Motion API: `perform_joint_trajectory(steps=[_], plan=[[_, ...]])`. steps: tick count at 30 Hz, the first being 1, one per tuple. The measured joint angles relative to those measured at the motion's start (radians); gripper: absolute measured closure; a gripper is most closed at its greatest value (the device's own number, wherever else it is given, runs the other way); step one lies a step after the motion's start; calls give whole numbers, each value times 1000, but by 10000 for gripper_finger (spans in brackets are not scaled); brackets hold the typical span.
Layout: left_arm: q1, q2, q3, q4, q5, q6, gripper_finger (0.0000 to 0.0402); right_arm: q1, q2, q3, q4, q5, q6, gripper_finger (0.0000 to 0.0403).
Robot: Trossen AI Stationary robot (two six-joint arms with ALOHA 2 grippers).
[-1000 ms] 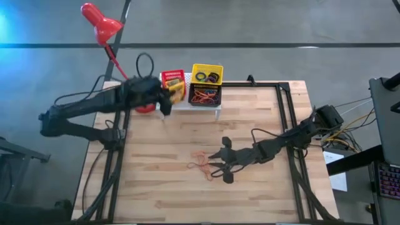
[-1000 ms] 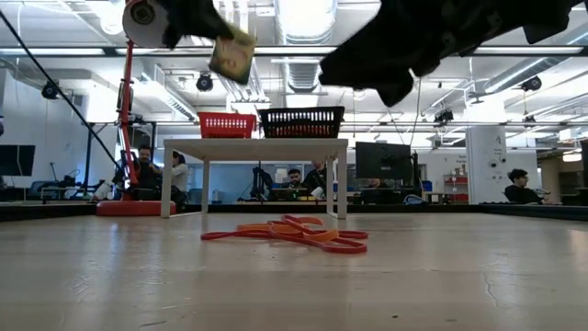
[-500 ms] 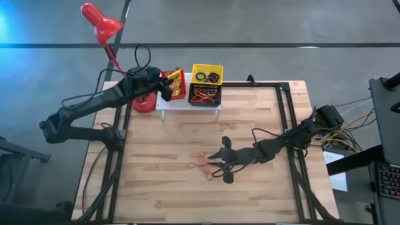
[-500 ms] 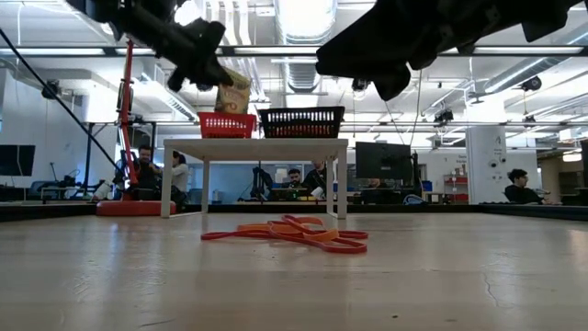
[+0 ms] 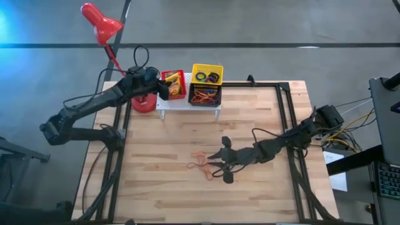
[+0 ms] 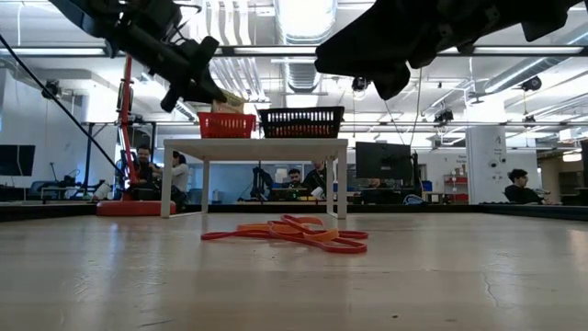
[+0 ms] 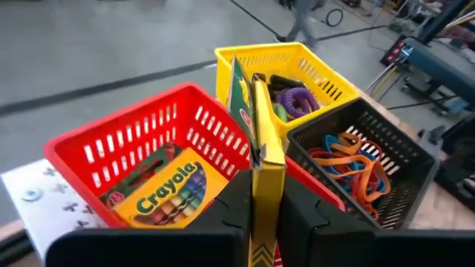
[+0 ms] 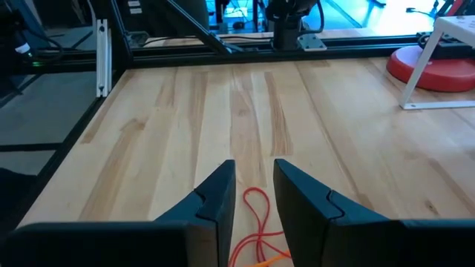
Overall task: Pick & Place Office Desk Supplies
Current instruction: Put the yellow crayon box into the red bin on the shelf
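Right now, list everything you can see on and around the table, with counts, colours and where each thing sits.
Red basket: one, on the white rack, holds a crayon box.
Yellow basket: one, behind the black one, holds rings.
Black basket: one, beside the red one, holds rubber bands.
Crayon box in basket: one, yellow and green, lying flat.
Held crayon box: one, yellow and green, on edge over the red basket.
Loose rubber bands: a few, orange-red, mid-table.
White rack: one, at the table's far edge.
Desk lamp: one, red, far left corner.
Left tool: shut on the held crayon box.
Right tool: above the loose rubber bands.
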Motion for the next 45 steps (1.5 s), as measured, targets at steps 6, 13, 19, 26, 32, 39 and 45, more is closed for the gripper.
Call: perform_joint_trajectory(steps=[6, 13, 19, 26, 32, 39, 45], plan=[[17, 50, 3, 12, 64, -28, 362, 0, 0, 0, 2, 0, 0, 319], [17, 75, 2, 25, 64, -26, 346, 0, 0, 0, 1, 0, 0, 326], [17, 65, 15, -14, 56, -17, 319, 0, 0, 0, 1, 0, 2, 321], [17, 30, 42, -88, 59, 11, 314, 0, 0, 0, 1, 0, 2, 322], [16, 6, 42, -157, 59, 7, 314, 0, 0, 0, 1, 0, 1, 332], [16, 6, 42, -180, 59, 9, 292, 0, 0, 0, 1, 0, 1, 333], [17, 6, 42, -191, 59, 8, 237, 0, -1, 0, 1, 0, 1, 325]])
